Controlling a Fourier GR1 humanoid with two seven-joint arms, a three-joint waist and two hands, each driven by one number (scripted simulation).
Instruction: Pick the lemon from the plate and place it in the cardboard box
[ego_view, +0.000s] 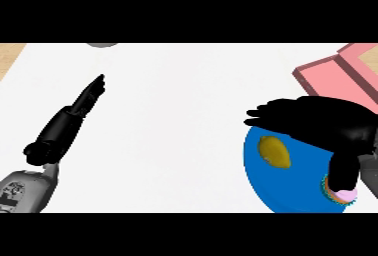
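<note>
1. Two hands are mine, and only one is working: my right hand (317, 122) hangs over the upper rim of the blue plate (295, 192), fingers curled a little and pointing left, holding nothing that I can see.
2. Just below those fingers (260, 114) lies the lemon (275, 151), yellow-brown, on the left part of the plate. It looks apart from my hand, not yet touched.
3. Beside my wrist, at the plate's lower right edge, sits a small pink and teal thing (341, 194) that I cannot identify; I leave it alone.
4. Further out, at the upper right, stands the pink box (332, 72), only partly in view. It looks pink rather than cardboard brown.
5. Far left, my left hand (90, 95) rests on the white counter (177, 125), fingers straight and pointing away, taking no part.
6. I judge I am in the reach step, before the grasp. Next I should lower my right hand, bring thumb and fingers round the lemon, then lift it and carry it up and right to the box.
</note>
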